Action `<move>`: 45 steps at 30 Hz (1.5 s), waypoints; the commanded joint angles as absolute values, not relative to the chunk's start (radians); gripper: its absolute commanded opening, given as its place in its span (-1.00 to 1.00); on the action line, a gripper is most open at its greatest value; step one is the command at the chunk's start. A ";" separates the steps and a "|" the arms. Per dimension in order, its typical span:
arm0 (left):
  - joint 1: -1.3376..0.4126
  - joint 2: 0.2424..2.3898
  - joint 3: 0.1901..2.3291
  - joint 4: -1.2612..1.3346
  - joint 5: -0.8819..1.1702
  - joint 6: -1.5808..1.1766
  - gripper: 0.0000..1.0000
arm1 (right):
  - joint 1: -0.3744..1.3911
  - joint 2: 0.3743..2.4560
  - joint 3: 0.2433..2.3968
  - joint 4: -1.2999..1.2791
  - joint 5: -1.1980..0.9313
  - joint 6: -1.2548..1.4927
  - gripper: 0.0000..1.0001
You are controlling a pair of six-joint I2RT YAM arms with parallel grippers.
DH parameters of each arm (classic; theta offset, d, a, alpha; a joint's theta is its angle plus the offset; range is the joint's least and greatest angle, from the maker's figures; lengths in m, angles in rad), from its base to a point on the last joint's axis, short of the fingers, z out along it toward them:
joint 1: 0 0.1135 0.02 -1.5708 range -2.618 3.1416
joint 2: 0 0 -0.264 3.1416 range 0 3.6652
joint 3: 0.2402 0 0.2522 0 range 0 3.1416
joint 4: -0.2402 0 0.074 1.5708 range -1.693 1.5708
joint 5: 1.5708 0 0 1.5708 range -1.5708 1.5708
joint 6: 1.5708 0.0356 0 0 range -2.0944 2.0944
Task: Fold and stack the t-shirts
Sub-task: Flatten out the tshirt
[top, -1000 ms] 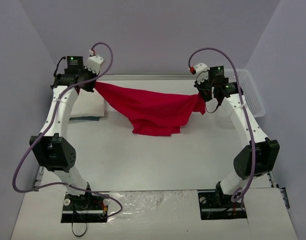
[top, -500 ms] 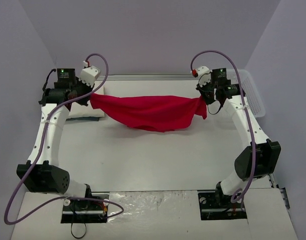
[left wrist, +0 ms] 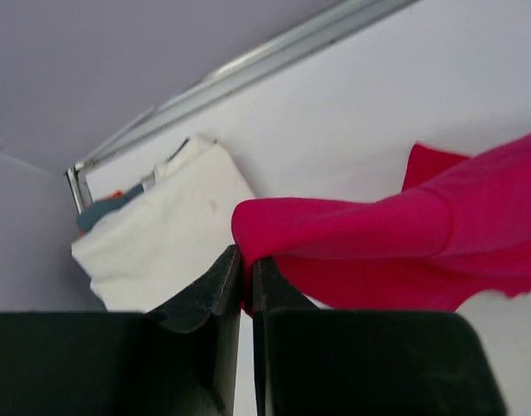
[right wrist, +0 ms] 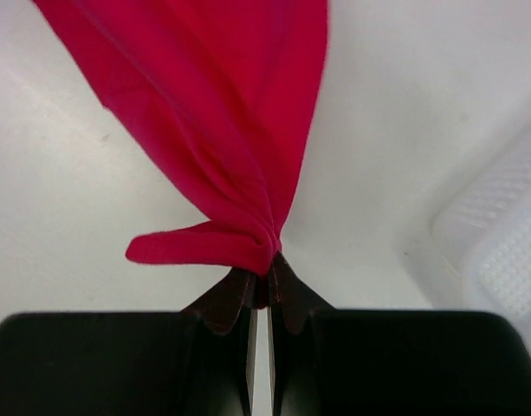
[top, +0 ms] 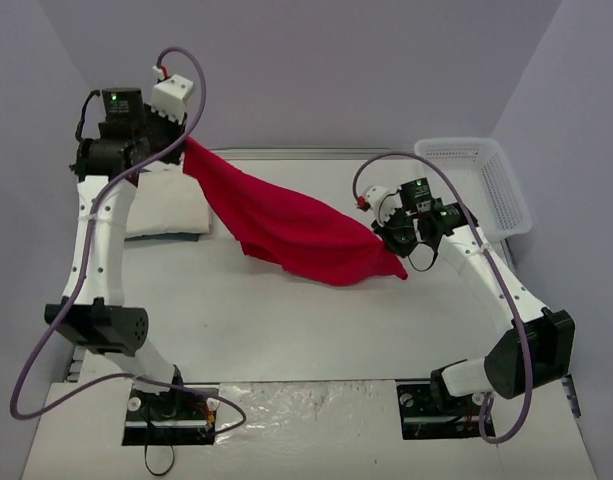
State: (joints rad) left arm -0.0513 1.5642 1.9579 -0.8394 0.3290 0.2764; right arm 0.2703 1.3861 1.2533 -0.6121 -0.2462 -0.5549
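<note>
A second ago I hold the red t-shirt (top: 296, 225) slung between two raised claws, its middle sagging; half a second ago it is stretched level. Now my left claw (top: 185, 149) has climbed to the upper left of the overhead view, while my right claw (top: 393, 232) has dropped and swung in towards the centre right. The cloth therefore runs as a slope, from high at the upper left down to the middle right. I judge this to be the start of laying the shirt out flat, low end first, so the folding itself is not yet begun.

Both claws are pressed together on cloth. In the left wrist view my left claw (left wrist: 246, 260) pinches a rolled edge of the red t-shirt (left wrist: 404, 243), which streams off to the right of the frame. In the right wrist view my right claw (right wrist: 267, 277) nips a bunched corner, and the red t-shirt (right wrist: 222, 113) fans up from it to the top of the frame.

The shirt's lower hem hangs close to the table (top: 286, 330) (whether it touches, I cannot tell). The white t-shirt (top: 171, 205) lies folded at the left edge, just below my raised left claw. The mesh basket (top: 486, 175) sits at the upper right, apart from the cloth.
</note>
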 commanded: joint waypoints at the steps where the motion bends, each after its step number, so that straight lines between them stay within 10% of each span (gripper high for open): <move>1: -0.113 1.712 2.161 -0.871 0.347 0.199 -0.95 | 0.371 1.353 1.197 -0.653 -0.244 -0.565 -1.00; 9: -0.337 2.101 2.649 -0.956 0.215 0.232 -0.95 | 0.514 1.362 1.170 -0.676 -0.265 -0.535 -1.00; 16: -0.495 2.233 2.628 -0.839 0.192 0.229 -0.95 | 0.517 1.382 1.152 -0.678 -0.232 -0.557 -0.97; 19: -0.543 2.255 2.559 -0.805 0.203 0.245 0.44 | 0.517 1.413 1.138 -0.675 -0.222 -0.561 -0.26; 22: -0.560 2.264 2.511 -0.782 0.155 0.244 0.94 | 0.515 1.448 1.134 -0.657 -0.210 -0.563 -0.10; 45: -0.120 1.588 1.527 -0.499 0.196 0.181 0.89 | 0.534 1.918 1.755 -0.629 -0.268 -0.491 -0.07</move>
